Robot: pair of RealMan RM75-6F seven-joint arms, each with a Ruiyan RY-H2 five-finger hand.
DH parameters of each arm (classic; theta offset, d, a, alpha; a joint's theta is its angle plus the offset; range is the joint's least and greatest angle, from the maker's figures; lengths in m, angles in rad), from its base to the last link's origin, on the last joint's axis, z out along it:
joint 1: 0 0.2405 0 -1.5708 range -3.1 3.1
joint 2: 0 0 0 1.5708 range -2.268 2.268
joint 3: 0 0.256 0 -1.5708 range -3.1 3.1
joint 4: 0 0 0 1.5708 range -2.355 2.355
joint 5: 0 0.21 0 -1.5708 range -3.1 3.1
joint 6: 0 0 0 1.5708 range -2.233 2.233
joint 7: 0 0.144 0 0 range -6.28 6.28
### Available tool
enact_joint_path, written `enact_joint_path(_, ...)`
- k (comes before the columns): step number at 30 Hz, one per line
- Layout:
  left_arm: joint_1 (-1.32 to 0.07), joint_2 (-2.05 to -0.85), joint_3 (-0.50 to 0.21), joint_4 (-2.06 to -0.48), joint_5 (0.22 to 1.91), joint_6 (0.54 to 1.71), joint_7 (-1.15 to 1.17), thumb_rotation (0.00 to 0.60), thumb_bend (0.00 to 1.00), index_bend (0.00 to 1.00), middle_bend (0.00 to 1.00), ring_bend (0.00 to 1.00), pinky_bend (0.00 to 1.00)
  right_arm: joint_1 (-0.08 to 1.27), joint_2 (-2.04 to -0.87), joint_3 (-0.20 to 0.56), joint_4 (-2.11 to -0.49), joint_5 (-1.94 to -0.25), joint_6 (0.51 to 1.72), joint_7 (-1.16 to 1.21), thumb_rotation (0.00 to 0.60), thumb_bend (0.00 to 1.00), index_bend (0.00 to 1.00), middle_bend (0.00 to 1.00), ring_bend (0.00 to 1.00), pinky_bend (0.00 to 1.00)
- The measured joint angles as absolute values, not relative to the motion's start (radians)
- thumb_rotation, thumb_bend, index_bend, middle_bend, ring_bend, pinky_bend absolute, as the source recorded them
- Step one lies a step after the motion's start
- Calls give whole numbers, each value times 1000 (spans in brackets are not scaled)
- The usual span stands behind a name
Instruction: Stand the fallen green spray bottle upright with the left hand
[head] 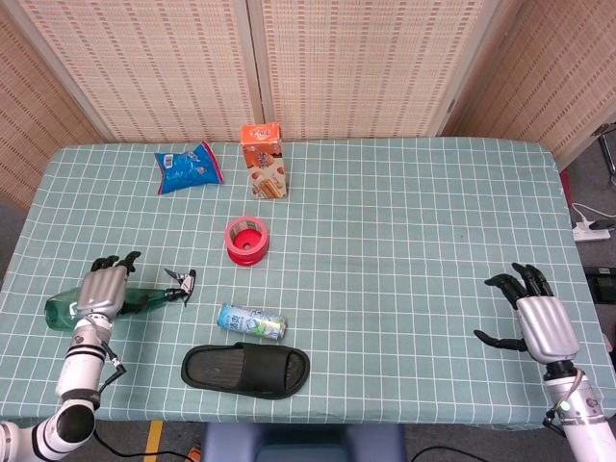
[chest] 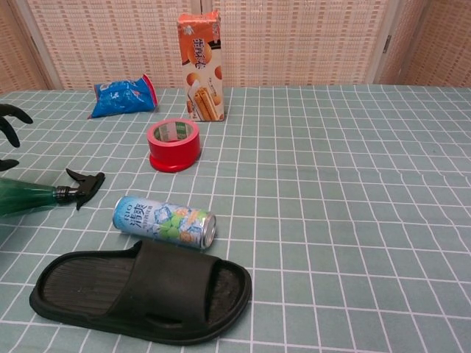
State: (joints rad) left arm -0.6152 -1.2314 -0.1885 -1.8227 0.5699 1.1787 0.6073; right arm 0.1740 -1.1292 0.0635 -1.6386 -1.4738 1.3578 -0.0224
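The green spray bottle (head: 64, 310) lies on its side at the table's left, its black trigger head (head: 181, 286) pointing right. In the chest view the green spray bottle (chest: 26, 196) runs off the left edge. My left hand (head: 104, 287) sits over the bottle's middle with its fingers spread and not closed round it. Only its dark fingertips (chest: 10, 116) show in the chest view, above the bottle. My right hand (head: 536, 323) hovers open near the table's right front, far from the bottle and holding nothing.
A drink can (head: 250, 322) lies just right of the spray head, with a black slipper (head: 245, 370) in front of it. A red tape roll (head: 247, 239) stands behind them. A blue snack bag (head: 188, 166) and an orange carton (head: 265, 160) are at the back.
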Motion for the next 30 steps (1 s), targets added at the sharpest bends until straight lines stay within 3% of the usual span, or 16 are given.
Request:
enact_joint_path(14, -622, -1289, -174, -1727, 530, 1132, 562, 600, 314, 139, 289, 132, 108, 168, -1130, 66, -1640, -1464, 1366, -14, 600, 0, 295, 227, 65, 64)
enact_joint_path(21, -638, -1294, -171, -1713, 485, 1110, 576, 600, 278, 78, 262, 115, 99, 163, -1128, 67, -1640, -1458, 1370, -10, 600, 0, 295, 227, 65, 64)
enact_joint_path(30, -642, -1249, -157, -1791, 536, 1155, 604, 600, 277, 174, 182, 74, 114, 163, -1123, 66, -1641, -1459, 1366, 2, 600, 0, 301, 227, 65, 64)
